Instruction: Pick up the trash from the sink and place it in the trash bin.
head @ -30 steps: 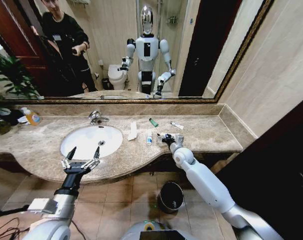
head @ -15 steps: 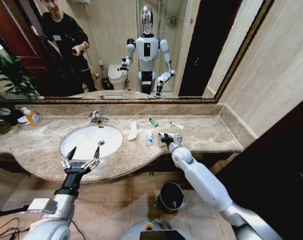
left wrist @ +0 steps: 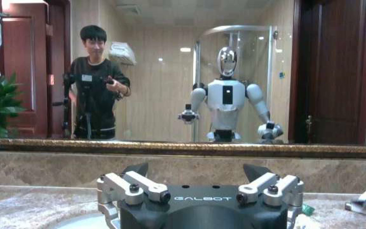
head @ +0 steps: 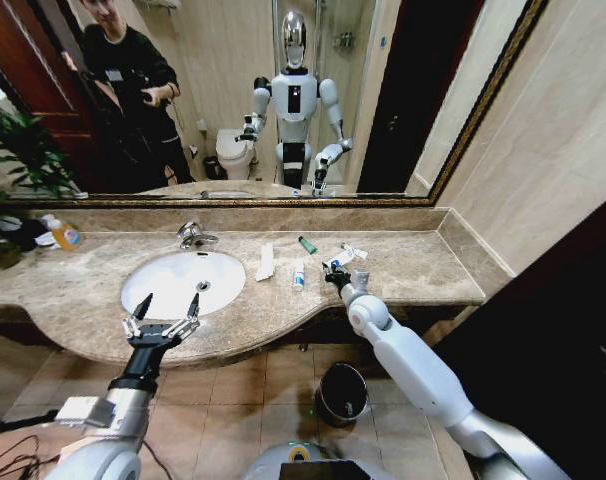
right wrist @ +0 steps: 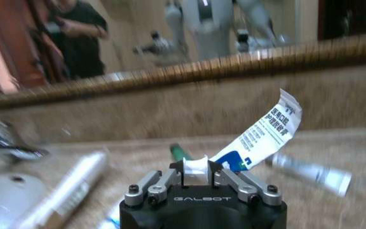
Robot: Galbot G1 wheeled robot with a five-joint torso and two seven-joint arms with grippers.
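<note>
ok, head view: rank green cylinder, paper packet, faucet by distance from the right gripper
From the right gripper, shut on a white sachet:
1. Green cylinder, just behind it, toward the mirror.
2. Paper packet, to its left on the counter.
3. Faucet, farthest left, behind the sink.

I am noting an orange-capped bottle (head: 63, 235) standing upright at the far left of the marble counter (head: 423, 270), well apart from everything else. A green plant (head: 18, 160) is leaning in at that end — its leaves are overlapping the mirror (head: 223, 100). The mirror, in a dark gilt frame, is running along the wall above a low marble backsplash (head: 383, 219). Below the counter, beige floor tiles (head: 233, 385) are showing. A dark panel (head: 543, 330) is standing at the right.
</note>
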